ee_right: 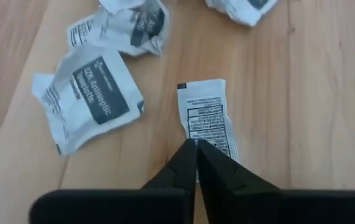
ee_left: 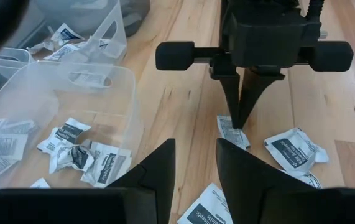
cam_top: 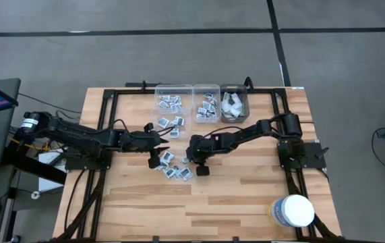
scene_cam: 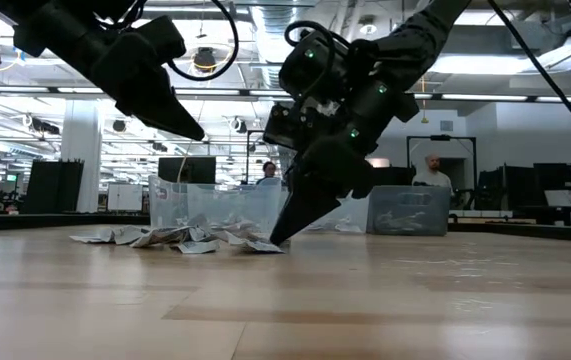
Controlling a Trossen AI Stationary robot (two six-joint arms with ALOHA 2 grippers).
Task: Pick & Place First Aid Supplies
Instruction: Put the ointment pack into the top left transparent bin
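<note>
The first aid supplies (cam_top: 172,170) lie scattered on the wooden table (cam_top: 246,196) as small white packets with dark prints. More of them (cam_top: 168,124) sit inside the bins. My right gripper (ee_right: 196,144) points down at a slant and is shut on the end of a narrow white packet (ee_right: 205,115) that lies flat on the wood. The left wrist view shows the same packet (ee_left: 233,132) under the right gripper (ee_left: 238,124). My left gripper (ee_left: 196,155) hovers a short way left of it, open with nothing between its fingers. Square packets (ee_right: 90,93) lie beside the pinched one.
Three clear bins stand along the table's far edge, left (cam_top: 173,101), middle (cam_top: 207,102) and right (cam_top: 234,102), all holding packets. A big white round tub (cam_top: 293,210) stands at the front right corner. People show in the room behind (scene_cam: 433,170).
</note>
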